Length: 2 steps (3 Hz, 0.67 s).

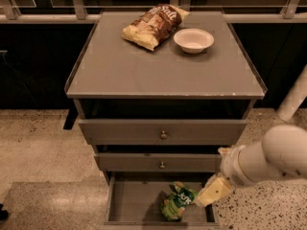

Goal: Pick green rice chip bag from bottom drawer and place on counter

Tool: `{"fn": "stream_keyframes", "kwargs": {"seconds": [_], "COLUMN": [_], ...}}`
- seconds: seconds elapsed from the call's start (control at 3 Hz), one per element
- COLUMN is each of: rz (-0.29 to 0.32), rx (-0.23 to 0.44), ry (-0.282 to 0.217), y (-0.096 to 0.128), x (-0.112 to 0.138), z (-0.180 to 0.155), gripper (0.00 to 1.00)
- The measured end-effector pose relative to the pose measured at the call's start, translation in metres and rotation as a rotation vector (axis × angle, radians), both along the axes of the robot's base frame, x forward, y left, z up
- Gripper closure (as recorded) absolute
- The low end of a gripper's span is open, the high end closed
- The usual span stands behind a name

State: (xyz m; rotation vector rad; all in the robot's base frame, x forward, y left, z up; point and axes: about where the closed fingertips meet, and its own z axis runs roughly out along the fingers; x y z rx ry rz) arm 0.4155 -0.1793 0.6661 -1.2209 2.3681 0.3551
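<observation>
The green rice chip bag (178, 201) lies crumpled in the open bottom drawer (134, 205), right of its middle. My gripper (214, 191) hangs low at the drawer's right side, its cream fingertip just right of the bag's top. The white arm reaches in from the right edge of the camera view. The grey counter (158, 66) sits above, bare across its front half.
A brown-and-cream chip bag (152, 25) and a white bowl (193, 40) rest at the back of the counter. The two upper drawers (163, 133) with round knobs stand slightly open. Speckled floor lies on both sides of the cabinet.
</observation>
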Motion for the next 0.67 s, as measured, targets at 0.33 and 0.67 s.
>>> {"fn": "stream_keyframes", "kwargs": {"seconds": [0.33, 0.67], "rz": [-0.060, -0.070], "rx": [0.038, 0.051], "ry": [0.096, 0.105], "y": [0.006, 0.008], "x": [-0.013, -0.013], "z": [-0.079, -0.090], "gripper": [0.00, 0.00]}}
